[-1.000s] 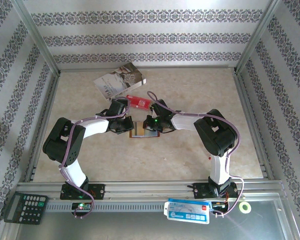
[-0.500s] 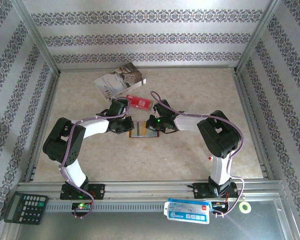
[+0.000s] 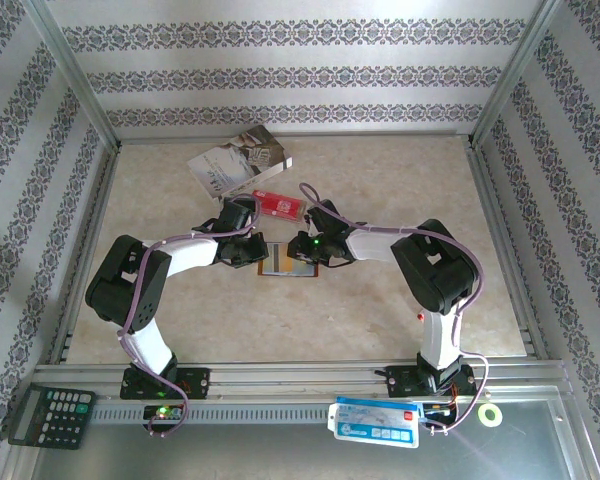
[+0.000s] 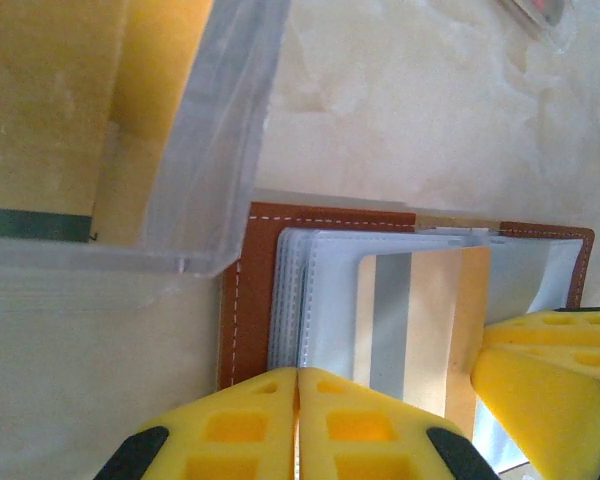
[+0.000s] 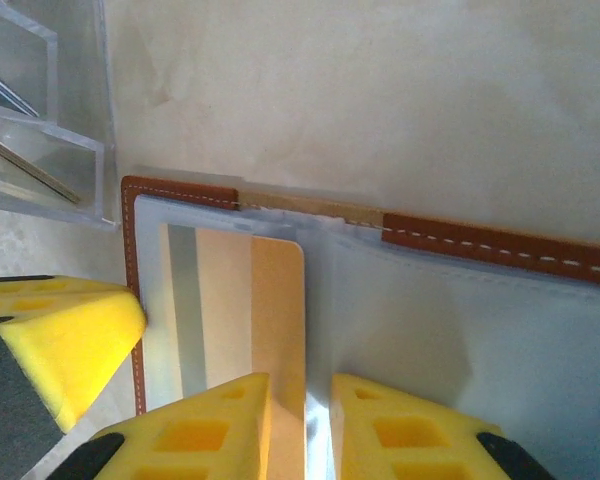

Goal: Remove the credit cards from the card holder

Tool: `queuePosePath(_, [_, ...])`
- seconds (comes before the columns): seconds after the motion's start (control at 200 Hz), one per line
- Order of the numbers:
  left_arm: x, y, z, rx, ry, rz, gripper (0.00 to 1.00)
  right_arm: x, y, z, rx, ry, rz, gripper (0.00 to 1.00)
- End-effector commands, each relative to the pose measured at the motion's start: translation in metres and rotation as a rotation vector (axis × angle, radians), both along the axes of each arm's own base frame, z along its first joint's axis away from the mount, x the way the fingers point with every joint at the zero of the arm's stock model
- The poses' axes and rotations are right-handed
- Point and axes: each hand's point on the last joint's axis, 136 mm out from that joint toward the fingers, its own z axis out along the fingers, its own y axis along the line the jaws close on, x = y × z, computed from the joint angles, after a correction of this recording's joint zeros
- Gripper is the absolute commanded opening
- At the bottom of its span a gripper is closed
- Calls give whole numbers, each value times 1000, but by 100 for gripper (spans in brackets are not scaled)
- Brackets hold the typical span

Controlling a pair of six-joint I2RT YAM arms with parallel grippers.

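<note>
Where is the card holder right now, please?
In the top view, the card holder lies open mid-table, between the left gripper and right gripper.

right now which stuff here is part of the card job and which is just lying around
For the job: card holder, tan card.
Lying about: booklet, calculator, blue-and-white packet, clear box.

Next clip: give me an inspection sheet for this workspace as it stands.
Surface: beige marbled table.
Job's things: card holder lies open; a tan credit card with a silver stripe sits in its sleeve.
Clutter: booklet, red packet, calculator, clear plastic box.
Pincers: left pincer shut at the holder's edge; right pincer narrowly open at the card.
Cables: purple cables run along both arms.
Surroundings: patterned walls, metal frame.
</note>
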Motion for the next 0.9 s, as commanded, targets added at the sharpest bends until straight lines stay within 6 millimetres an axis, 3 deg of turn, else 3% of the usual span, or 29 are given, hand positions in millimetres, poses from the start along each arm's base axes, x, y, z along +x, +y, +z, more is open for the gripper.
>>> queuePosePath(0.0, [-18, 9, -23, 75, 75, -17, 8, -5, 6, -11, -5, 35, 17, 23])
queuePosePath(0.415, [-19, 9, -25, 82, 80, -24, 8, -5, 6, -12, 11, 45, 10, 14])
queuePosePath(0.744, [-16, 11, -15, 101, 59, -36, 14, -2, -35, -3, -10, -12, -109, 5])
queuePosePath(0.894, [-11, 6, -2, 79, 37, -43, 17, 1, -40, 9, 43, -61, -133, 0])
